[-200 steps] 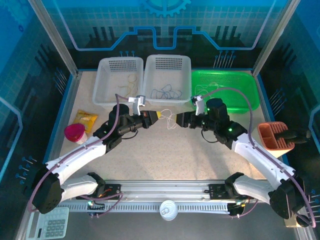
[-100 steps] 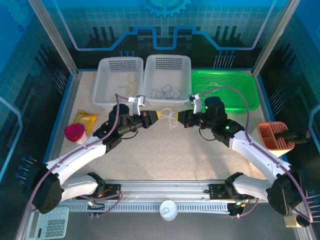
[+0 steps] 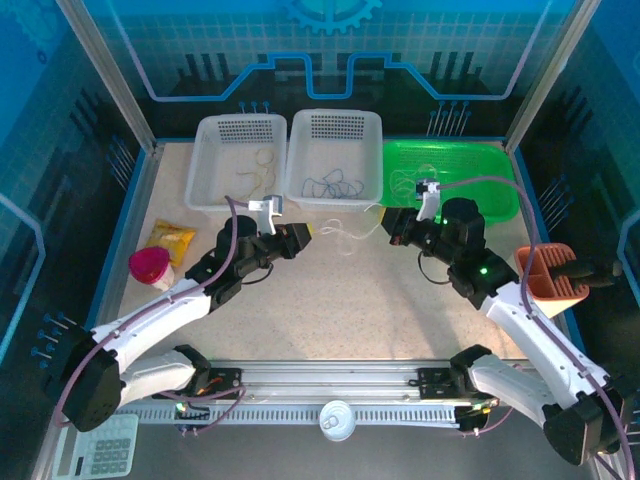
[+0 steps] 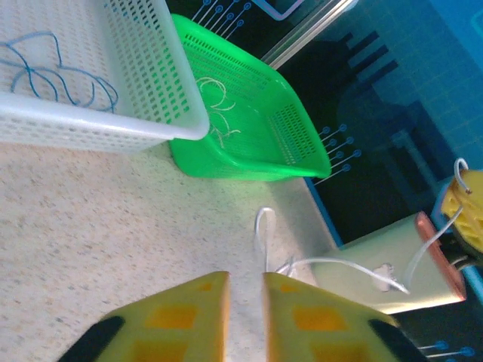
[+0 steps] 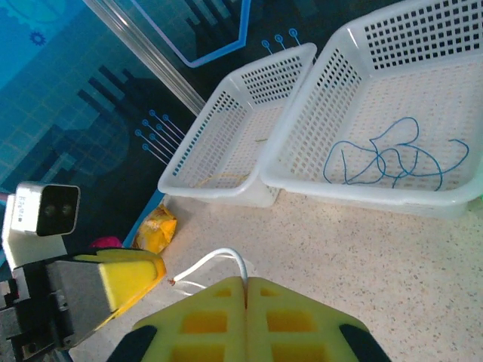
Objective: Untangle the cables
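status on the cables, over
Left gripper parted, end of white cable loose beside it. Right gripper shut on white cable. Blue cable lying in white basket beyond, apart from both.

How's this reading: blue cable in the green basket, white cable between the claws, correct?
Not quite. The blue cable lies in the middle white basket, not the green basket, as the top view shows. The white cable is between the left claw and right claw.

Along the far edge of the table [image 3: 330, 300] stood the left basket [image 3: 208, 185], middle basket [image 3: 300, 150] and right basket [image 3: 485, 165], side by side, each with cables [image 3: 333, 185] inside. Before the middle basket, a loose cable [image 3: 345, 235] stretched between the left gripper [image 3: 305, 232] and right gripper [image 3: 388, 222]. A packet [image 3: 172, 240] and cup [image 3: 149, 266] sat far left, a holder [image 3: 548, 270] far right.
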Tool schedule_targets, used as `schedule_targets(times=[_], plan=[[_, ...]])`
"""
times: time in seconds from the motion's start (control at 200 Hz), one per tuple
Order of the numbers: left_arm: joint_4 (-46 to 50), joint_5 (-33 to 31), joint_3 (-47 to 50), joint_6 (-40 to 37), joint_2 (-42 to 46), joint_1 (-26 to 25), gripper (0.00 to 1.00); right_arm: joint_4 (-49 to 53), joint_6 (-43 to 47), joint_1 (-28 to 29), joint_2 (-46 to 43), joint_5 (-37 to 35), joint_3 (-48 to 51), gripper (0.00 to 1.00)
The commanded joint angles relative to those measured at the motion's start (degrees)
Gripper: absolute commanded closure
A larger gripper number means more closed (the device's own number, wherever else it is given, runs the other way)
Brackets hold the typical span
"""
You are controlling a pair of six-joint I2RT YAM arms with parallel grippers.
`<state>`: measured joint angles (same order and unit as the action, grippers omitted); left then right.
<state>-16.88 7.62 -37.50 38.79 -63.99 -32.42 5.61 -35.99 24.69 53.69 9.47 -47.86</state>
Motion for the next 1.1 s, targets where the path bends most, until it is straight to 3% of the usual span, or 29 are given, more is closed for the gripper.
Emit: schedule_targets(times=[0.0, 0.12, 0.345, 0.685, 1.095], plan=[[-0.3, -1.5, -0.3, -0.6, 1.5, 0.1, 0.52, 0.0, 0.1, -0.1, 0.1, 0.9, -2.2, 1.00], [0.5, -1.3, -0.3, -1.7, 1.9, 0.1, 0.29, 1.3, 1.1, 0.4, 1.3, 1.7, -5.9, 1.00], [2.7, 1.9, -1.2, -5.4, 2.3, 0.1, 0.12, 3.5, 2.5, 1.2, 2.5, 3.3, -9.6, 1.00], [2.3, 5.1, -3.8, -6.0, 0.8, 0.0, 0.08, 5.0, 3.7, 3.3, 4.2, 4.5, -14.7, 1.00], [2.7, 14.3, -9.7, -15.4, 1.3, -1.3, 0.08, 7.2, 4.8, 5.8, 6.3, 4.3, -16.5, 1.00]])
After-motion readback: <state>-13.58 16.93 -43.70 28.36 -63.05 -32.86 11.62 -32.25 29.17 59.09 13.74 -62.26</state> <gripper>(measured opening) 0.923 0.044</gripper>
